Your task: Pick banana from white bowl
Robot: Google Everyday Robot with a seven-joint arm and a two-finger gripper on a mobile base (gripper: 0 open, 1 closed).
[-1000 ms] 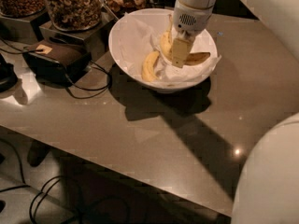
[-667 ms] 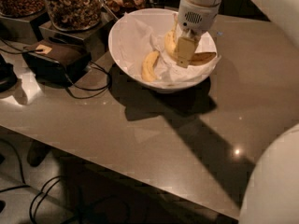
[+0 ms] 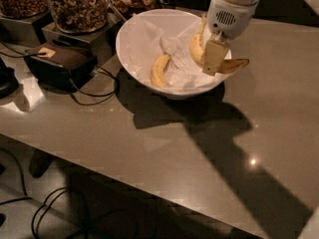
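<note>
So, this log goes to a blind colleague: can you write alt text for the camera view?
The robot's cream gripper reaches into the right side of a large white paper-lined bowl, at a sharply bent yellow banana whose brown end pokes over the rim. A shorter plump yellow banana lies to its left; glass jars of nuts stand behind.

Dim | hard shadow cast near-right by gripper, closed on banana at white bowl's right rim | glare spots on table

I list: glossy white bowl, crumpled matt paper lining; smooth plastic gripper at its three o'clock; polished table.
</note>
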